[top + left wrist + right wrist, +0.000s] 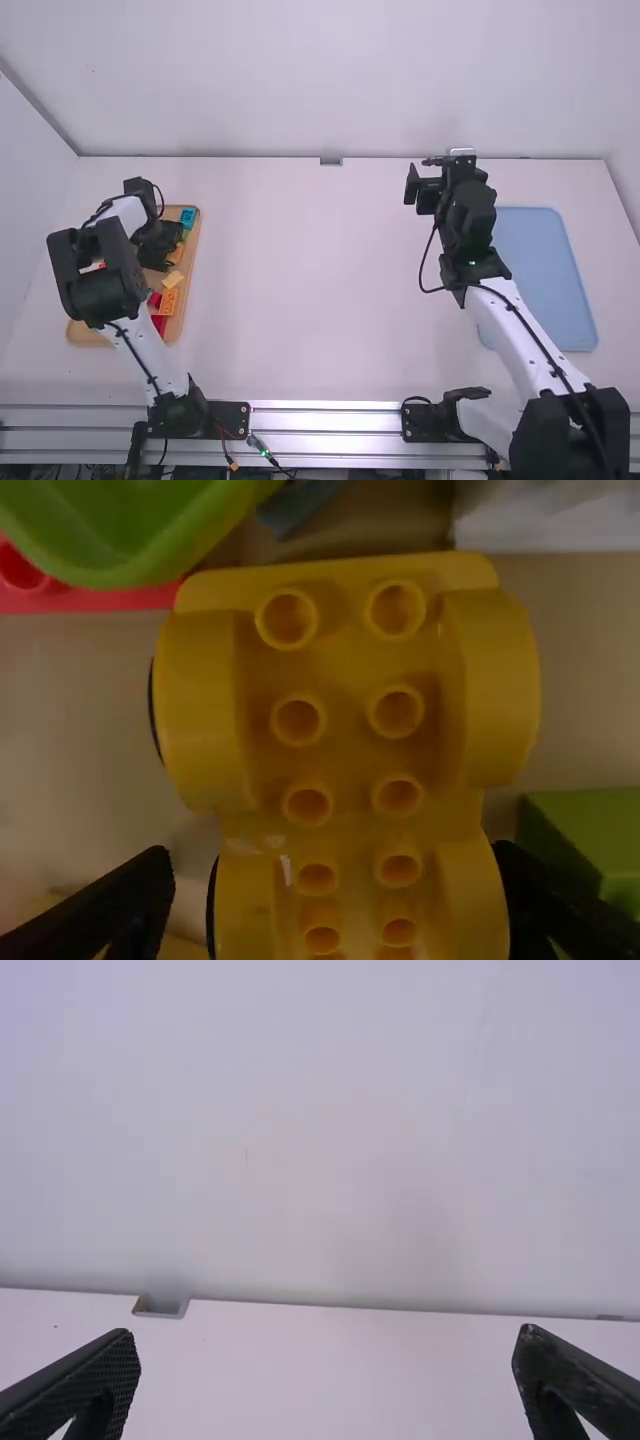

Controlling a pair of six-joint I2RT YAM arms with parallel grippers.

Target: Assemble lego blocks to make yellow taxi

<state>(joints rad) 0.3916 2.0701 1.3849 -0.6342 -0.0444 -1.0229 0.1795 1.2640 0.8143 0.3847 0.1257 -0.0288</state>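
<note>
The yellow wheeled base (340, 760), the piece most likely meant to carry the taxi, lay stud side up on the wooden tray (88, 334) at the left of the high view. The left gripper (332, 870) was over it with fingers parted, one to each side of its narrower end; a gap showed between one finger and the flank, so nothing was clamped. A green block (590, 830) sat close by that end, and a green curved piece (110, 530) was near the other. The right gripper (325, 1345), in the upper right of the high view, was empty and spread wide. The base looked like hard, smooth plastic: light, stiff, unlikely to dent, though apt to slip on its rounded flanks or roll if it had free wheels. The sound hold would be low and square across the body, both pads level, leaving the studs free for the next block. A grip too near the end could let it swivel, and the green block might crowd the finger beside it.
</note>
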